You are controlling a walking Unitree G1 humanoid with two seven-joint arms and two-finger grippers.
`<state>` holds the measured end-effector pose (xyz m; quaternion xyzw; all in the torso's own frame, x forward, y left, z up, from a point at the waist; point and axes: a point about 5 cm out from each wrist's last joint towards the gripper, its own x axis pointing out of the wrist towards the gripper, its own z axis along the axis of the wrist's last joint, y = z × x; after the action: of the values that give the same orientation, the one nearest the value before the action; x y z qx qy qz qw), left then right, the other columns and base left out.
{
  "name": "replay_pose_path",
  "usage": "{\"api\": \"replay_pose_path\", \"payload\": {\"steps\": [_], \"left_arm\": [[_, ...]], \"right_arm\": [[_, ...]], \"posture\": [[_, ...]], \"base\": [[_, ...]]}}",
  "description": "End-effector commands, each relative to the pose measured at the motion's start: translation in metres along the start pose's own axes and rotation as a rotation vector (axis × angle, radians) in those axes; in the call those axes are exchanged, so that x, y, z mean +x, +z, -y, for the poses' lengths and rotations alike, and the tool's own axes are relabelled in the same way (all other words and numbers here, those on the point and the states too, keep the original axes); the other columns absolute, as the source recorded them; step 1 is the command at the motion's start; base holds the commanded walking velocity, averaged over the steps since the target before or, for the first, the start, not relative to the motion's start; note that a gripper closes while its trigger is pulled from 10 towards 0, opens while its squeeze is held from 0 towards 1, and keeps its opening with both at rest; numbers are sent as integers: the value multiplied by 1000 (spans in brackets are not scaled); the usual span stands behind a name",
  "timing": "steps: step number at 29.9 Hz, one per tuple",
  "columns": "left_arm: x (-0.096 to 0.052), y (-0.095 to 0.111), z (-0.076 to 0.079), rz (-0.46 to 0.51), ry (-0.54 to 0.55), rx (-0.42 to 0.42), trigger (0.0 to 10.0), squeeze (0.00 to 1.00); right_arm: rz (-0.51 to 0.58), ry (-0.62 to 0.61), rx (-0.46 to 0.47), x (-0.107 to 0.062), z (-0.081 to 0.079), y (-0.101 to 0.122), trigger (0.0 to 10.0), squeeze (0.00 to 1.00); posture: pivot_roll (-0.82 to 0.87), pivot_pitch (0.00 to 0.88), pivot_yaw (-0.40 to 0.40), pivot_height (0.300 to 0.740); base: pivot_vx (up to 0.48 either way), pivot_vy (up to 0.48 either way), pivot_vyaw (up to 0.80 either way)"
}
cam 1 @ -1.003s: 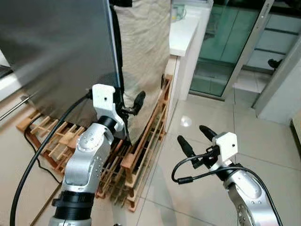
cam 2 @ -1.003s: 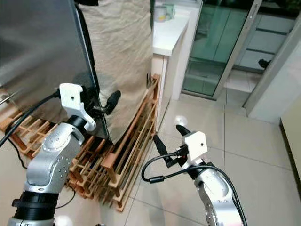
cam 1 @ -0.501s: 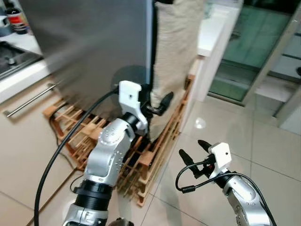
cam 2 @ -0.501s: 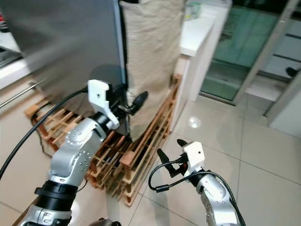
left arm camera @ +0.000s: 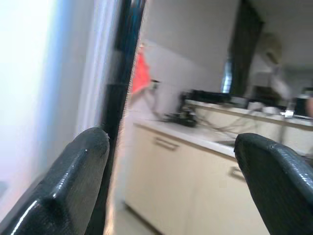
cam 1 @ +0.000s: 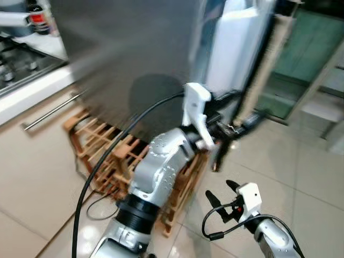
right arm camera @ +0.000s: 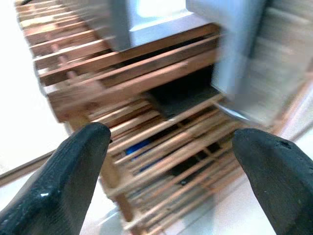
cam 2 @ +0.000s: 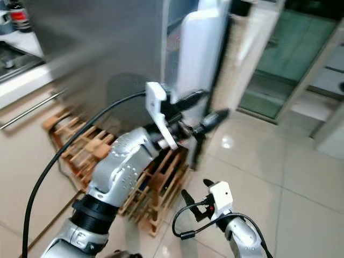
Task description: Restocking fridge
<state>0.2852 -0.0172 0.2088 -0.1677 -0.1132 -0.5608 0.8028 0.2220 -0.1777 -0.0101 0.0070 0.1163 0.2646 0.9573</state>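
Observation:
The stainless steel fridge stands ahead, blurred by motion. Its door is swung partly out, white inner side showing. My left gripper is raised at the door's free edge, open, one finger on each side of it. In the left wrist view the door's dark seal runs just beside one finger. My right gripper hangs low over the tiled floor, open and holding nothing; its wrist view looks at the wooden rack.
A wooden slatted rack lies on the floor under and in front of the fridge. A counter with a hob and drawer handle is on the left. Glass sliding doors stand at the right, with tiled floor before them.
The fridge door has swung out, now showing its white inner side, and my left gripper has moved right with its edge. The camera has also shifted. My right gripper stays low and open.

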Motion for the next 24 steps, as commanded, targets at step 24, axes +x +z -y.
{"api": "replay_pose_path", "payload": {"steps": [24], "left_arm": [[-188,28,-71,-121,721,278,10000,0]], "right_arm": [[517,-225,-183,23,33,119,10000,0]], "posture": [[-66,0,-1,740]], "base": [[0,0,0]]}}
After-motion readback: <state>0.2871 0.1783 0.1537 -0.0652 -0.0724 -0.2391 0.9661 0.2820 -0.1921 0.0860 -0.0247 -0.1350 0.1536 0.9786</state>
